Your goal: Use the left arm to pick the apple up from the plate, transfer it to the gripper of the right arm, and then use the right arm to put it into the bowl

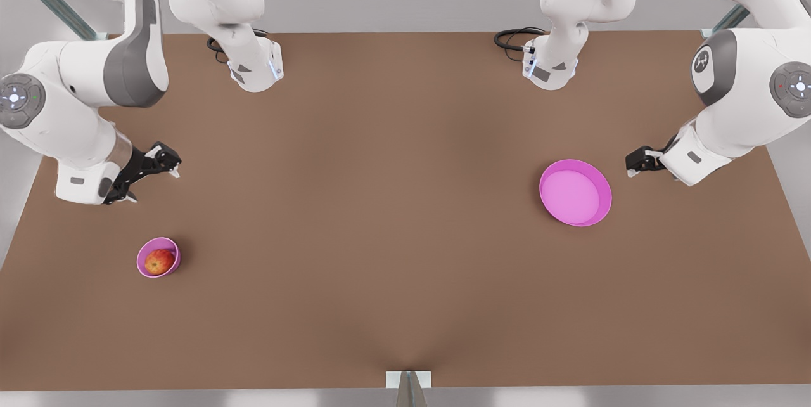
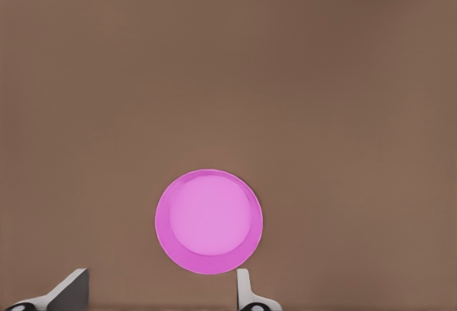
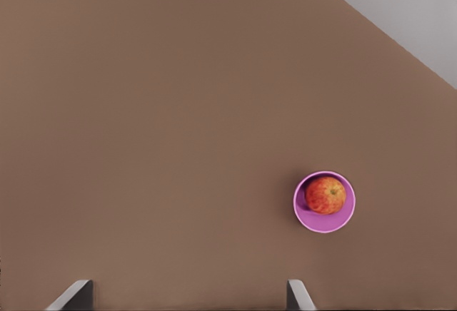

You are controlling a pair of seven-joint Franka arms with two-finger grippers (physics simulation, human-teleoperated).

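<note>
Two arms hang idle over the brown table (image 1: 393,236): at the front view's left edge the right gripper (image 1: 152,172) hovers with jaws spread above the small bowl (image 1: 142,253) in the lower left, where the apple (image 1: 159,261) already sits. At the right edge the left gripper (image 1: 637,163), jaws likewise spread, waits beside the bare plate (image 1: 605,194). The task looks complete; the main risk is a needless descent nudging the light bowl and spilling the apple.

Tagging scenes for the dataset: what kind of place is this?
Likely a simulated lab bench: a bare brown table, two mounted arms, and only a pink plate and a small bowl holding an apple.
</note>
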